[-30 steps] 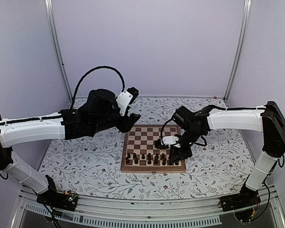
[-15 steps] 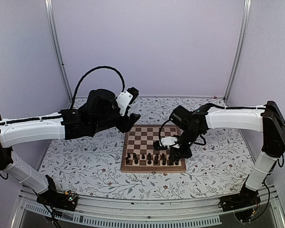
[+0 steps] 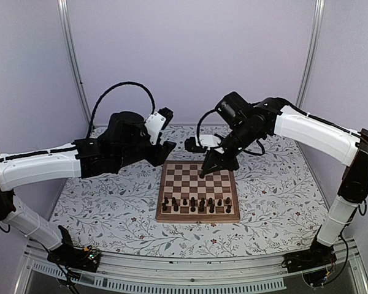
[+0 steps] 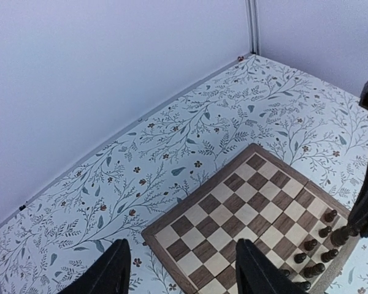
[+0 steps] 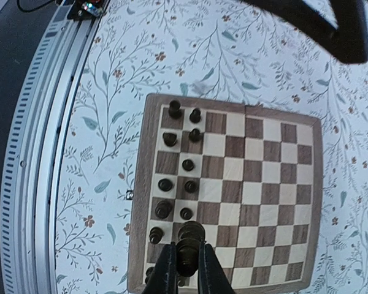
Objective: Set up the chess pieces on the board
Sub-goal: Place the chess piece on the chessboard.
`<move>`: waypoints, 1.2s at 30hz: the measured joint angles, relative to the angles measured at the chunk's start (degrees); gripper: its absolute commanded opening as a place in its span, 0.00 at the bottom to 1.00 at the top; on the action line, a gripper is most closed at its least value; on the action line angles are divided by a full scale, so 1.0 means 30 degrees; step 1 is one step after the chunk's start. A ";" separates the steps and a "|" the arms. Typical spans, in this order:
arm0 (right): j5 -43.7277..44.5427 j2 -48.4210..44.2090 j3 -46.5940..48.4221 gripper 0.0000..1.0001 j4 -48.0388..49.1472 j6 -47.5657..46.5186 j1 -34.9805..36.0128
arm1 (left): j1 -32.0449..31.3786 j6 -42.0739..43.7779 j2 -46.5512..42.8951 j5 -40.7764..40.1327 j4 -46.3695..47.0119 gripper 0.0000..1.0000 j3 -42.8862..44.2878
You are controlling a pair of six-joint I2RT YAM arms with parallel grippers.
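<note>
Two rows of chess pieces (image 3: 196, 203) crowd the near edge of the board (image 3: 196, 174) from overhead; my right gripper (image 3: 207, 169) hangs above its far squares, and my left gripper (image 3: 167, 147) waits off the far left corner, I judge to stay clear. Left wrist: those jaws stand wide on nothing, above the floral table (image 4: 172, 141) and a plain lilac wall (image 4: 110, 61). Right wrist: fingers (image 5: 165, 272) pinch one dark chessman (image 5: 190, 236), held high over the board, presumably to clear its neighbours.

Left gripper (image 4: 181, 264) fingers apart, board (image 4: 233, 208) beyond; chess pieces (image 4: 311, 244) along right edge, perhaps ten.
</note>
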 measured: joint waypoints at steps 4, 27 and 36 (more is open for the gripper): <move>0.0066 0.1304 0.2455 0.00 0.0095 0.0372 0.0568 | 0.0641 -0.0350 -0.1151 -0.0597 0.0284 0.60 -0.0219; 0.1668 0.8313 0.6171 0.01 -0.2011 0.1209 0.3439 | 0.1974 -0.1056 -0.4167 -0.2455 0.2572 0.61 -0.1494; 0.1749 0.8349 0.5639 0.02 -0.2069 0.1209 0.3483 | 0.1974 -0.1056 -0.4160 -0.2448 0.2572 0.62 -0.1494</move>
